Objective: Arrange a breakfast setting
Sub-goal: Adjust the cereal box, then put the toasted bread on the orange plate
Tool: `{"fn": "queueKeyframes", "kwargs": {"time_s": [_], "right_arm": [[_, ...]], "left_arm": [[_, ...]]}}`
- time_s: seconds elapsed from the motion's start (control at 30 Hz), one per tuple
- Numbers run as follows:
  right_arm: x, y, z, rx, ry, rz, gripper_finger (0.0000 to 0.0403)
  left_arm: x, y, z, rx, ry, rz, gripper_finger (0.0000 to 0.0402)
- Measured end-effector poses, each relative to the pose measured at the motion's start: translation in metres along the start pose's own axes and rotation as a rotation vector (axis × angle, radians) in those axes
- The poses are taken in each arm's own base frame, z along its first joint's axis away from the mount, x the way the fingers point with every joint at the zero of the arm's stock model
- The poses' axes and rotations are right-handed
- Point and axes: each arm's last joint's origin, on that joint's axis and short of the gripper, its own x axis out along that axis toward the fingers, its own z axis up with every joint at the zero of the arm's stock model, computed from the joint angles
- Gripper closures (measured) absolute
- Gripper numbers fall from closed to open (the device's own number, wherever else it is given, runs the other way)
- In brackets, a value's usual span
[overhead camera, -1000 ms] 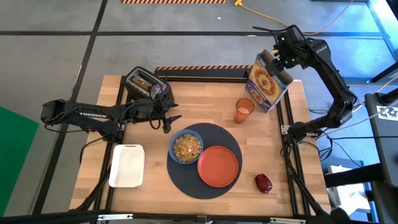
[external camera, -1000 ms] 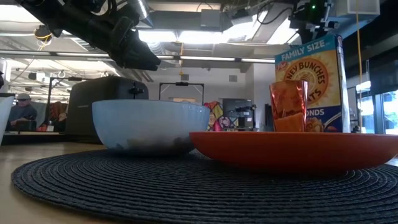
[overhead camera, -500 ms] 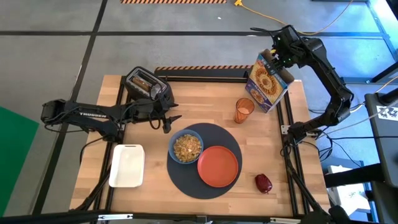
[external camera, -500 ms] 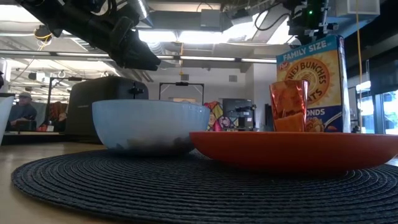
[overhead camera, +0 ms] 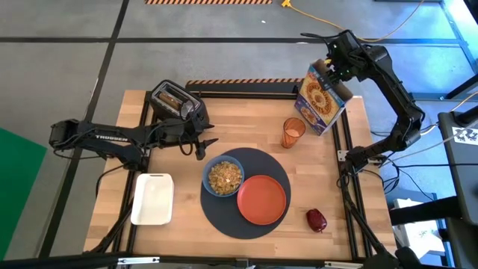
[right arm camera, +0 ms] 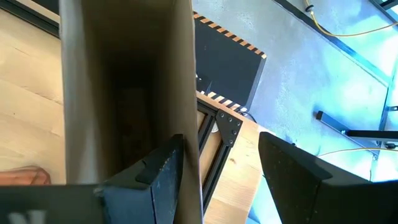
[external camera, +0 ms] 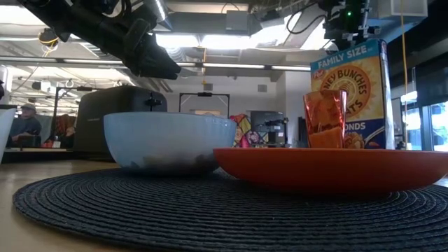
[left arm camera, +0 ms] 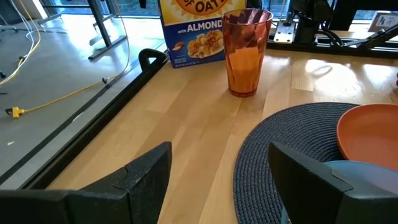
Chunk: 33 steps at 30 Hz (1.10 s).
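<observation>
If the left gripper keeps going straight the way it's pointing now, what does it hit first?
Most likely the translucent orange cup. The open left gripper points across bare wood along the edge of the dark-grey mat toward it, with the cereal box behind. Depth is hard to judge.

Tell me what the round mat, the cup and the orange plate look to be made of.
The mat looks like woven cord, matte dark grey: ribbed concentric rows show. The cup seems to be glossy translucent orange plastic, since light passes through its faceted wall. The orange plate looks like smooth plastic or glazed ceramic with a dull sheen; I cannot tell which.
</observation>
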Motion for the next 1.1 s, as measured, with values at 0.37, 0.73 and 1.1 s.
{"fn": "queueKeyframes", "kwargs": {"time_s": [0.37, 0.73, 1.1], "right_arm": [[-0.017, -0.004, 0.005, 0.022, -0.071, 0.058, 0.0204], [-0.020, -0.006, 0.006, 0.028, -0.087, 0.041, 0.0204], [-0.020, -0.006, 0.006, 0.028, -0.086, 0.040, 0.0204]], "left_arm": [[0.000, 0.000, 0.000, 0.000, 0.000, 0.000, 0.0140], [0.000, 0.000, 0.000, 0.000, 0.000, 0.000, 0.0140], [0.000, 0.000, 0.000, 0.000, 0.000, 0.000, 0.0140]]}}
